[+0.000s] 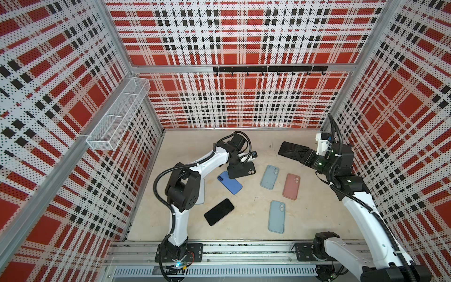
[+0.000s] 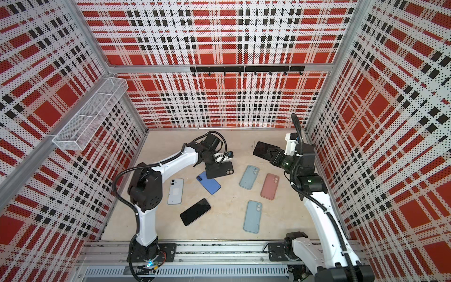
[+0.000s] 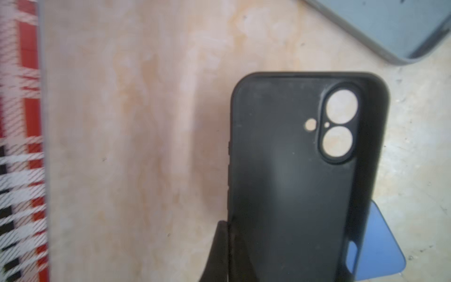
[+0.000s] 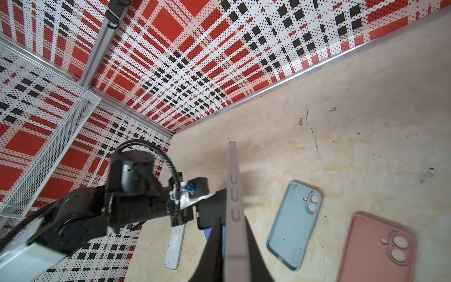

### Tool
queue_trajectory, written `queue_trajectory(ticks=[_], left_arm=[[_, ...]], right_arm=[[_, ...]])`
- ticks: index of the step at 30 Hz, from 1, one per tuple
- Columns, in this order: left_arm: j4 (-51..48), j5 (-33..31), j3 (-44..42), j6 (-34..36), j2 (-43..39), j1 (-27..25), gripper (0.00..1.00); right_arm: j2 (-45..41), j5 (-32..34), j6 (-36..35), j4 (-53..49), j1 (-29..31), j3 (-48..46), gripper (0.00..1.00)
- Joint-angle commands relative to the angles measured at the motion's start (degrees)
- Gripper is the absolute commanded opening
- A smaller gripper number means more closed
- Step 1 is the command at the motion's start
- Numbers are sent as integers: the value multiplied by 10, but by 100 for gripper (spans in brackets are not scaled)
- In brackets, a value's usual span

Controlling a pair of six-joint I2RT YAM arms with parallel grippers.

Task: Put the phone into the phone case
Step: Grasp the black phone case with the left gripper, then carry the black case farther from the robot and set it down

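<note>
**Phone and black case held apart, one in each gripper**

The left gripper [image 1: 233, 170] is clamped on one long side of the black case [image 1: 244, 169], seen in both top views [image 2: 221, 169]. In the left wrist view the hollow side of the black case [image 3: 292, 183] is turned toward the camera, its lens cut-outs are at the far end, and one finger [image 3: 218, 246] is seen against its edge. Whether it touches the table [image 1: 317, 214] cannot be told.

The right gripper [image 1: 300, 154] is closed on the phone [image 1: 288, 147], which is held near the back right corner, dark screen up, well apart from the black case. In the right wrist view the phone [image 4: 233, 190] is seen edge-on between the two fingers [image 4: 214, 251], side buttons showing.

On the table a blue phone [image 1: 231, 183] lies just beside the black case, one corner overlapped by it in a top view. A black phone [image 1: 219, 212] lies nearer the front, and a white phone [image 2: 175, 191] is seen beside the left arm. Two pale blue cases [image 1: 269, 177] [image 1: 276, 216] and a pink case [image 1: 291, 186] are laid out to the right.
</note>
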Motion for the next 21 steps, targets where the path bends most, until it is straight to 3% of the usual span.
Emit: queue_trajectory(ticks=[1, 21], left_arm=[[-29, 55, 69, 83, 38, 13, 0], [-27, 65, 209, 151, 189, 25, 0]], right_arm=[[13, -25, 5, 20, -1, 11, 0], [49, -48, 24, -3, -1, 24, 0]])
